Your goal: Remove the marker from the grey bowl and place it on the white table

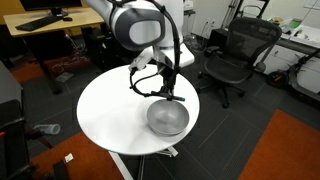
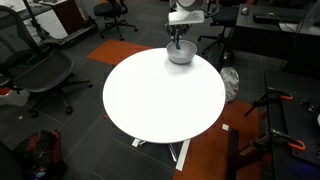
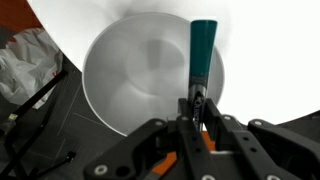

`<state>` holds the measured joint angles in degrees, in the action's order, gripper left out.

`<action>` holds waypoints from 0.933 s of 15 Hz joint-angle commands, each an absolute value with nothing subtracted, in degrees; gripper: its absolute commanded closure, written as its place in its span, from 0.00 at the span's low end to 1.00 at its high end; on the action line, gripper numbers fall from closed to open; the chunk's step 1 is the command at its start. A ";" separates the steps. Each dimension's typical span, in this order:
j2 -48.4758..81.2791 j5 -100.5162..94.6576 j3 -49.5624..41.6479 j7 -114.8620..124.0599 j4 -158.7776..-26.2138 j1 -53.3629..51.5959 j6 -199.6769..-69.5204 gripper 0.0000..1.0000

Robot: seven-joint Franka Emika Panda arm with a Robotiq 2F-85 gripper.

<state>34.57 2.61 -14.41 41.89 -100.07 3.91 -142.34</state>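
Note:
The teal-green marker (image 3: pixel 202 55) with a dark lower end is pinched between my gripper's fingers (image 3: pixel 197 105) in the wrist view; it sticks out over the grey bowl (image 3: pixel 130 70). In an exterior view my gripper (image 1: pixel 172 90) hangs just above the far rim of the shiny grey bowl (image 1: pixel 167 119), near the edge of the round white table (image 1: pixel 110 110). In an exterior view the gripper (image 2: pixel 181 38) is over the bowl (image 2: pixel 181 54) at the far edge of the white table (image 2: pixel 160 95). The marker can be made out in both exterior views.
Black office chairs (image 1: pixel 235 55) and wooden desks (image 1: pixel 45 25) stand around the table. Another chair (image 2: pixel 40 75) stands beside the table. A white bag (image 2: pixel 230 82) lies on the floor near the bowl side. Orange carpet patches (image 1: pixel 285 150) surround the pedestal.

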 commanded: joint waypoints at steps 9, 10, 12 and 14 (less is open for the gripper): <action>26.98 -5.33 -14.33 43.73 -103.58 -2.67 -143.73 0.95; 27.93 -5.28 -14.42 43.51 -102.71 -2.39 -144.71 0.95; 30.29 -4.80 -14.58 42.81 -100.28 -1.57 -145.51 0.95; 32.63 -4.14 -14.56 41.84 -97.85 -0.68 -146.54 0.95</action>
<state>28.76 -4.12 -14.65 42.28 -102.43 -2.06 -145.16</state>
